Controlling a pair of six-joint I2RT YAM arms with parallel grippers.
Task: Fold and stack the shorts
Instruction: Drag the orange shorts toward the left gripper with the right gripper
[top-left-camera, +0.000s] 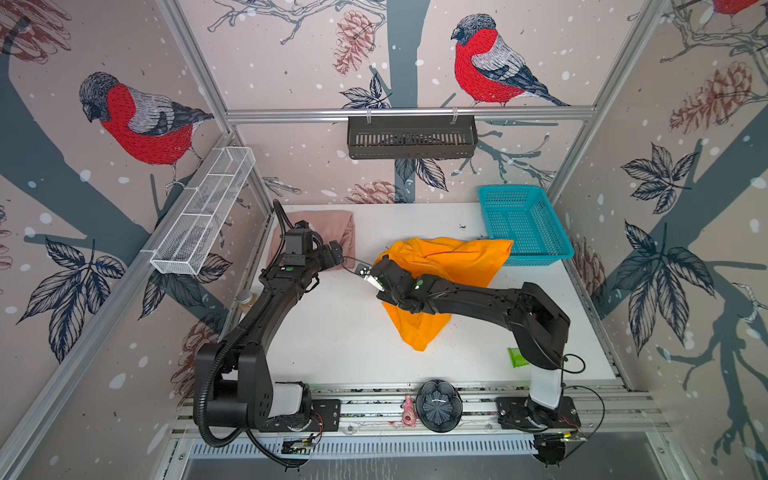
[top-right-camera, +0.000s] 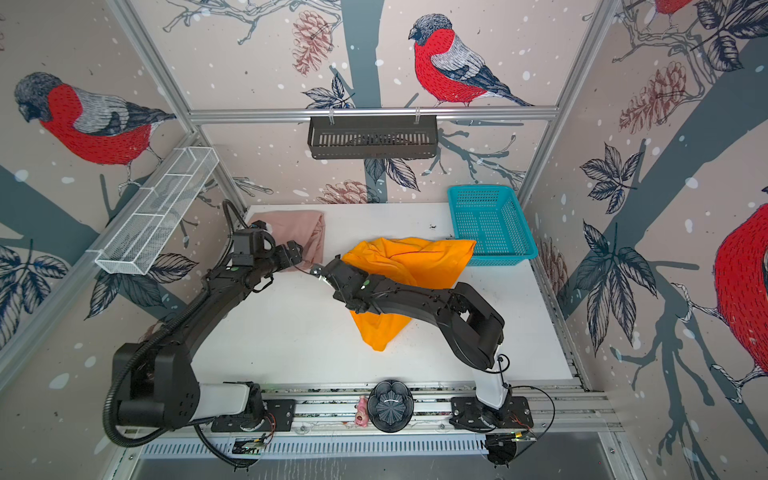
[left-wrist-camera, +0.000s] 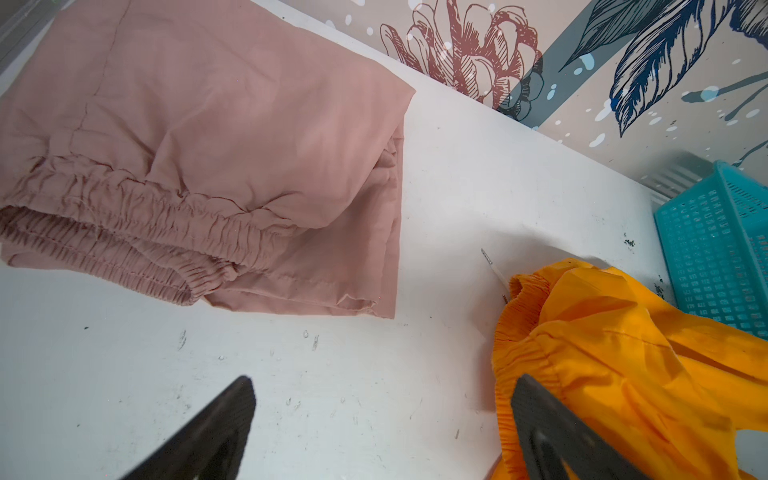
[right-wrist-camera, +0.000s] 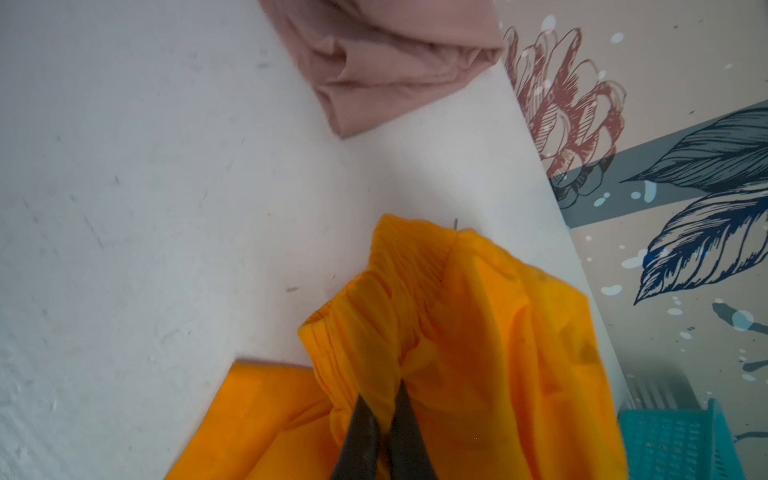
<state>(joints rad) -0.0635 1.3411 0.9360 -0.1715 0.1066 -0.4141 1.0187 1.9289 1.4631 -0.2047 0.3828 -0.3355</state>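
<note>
The orange shorts lie crumpled in the middle of the white table, with one part trailing toward the front. My right gripper is shut on a bunch of their gathered waistband at the left end. The pink shorts lie folded at the back left corner. Between the two pairs my left gripper is open above bare table, one finger just in front of the orange waistband. A thin drawstring end pokes out beside it.
A teal basket sits at the back right, touching the orange fabric. A green item lies front right. On the front rail are a dark ribbed bowl and a pink figure. A white wire shelf hangs on the left wall.
</note>
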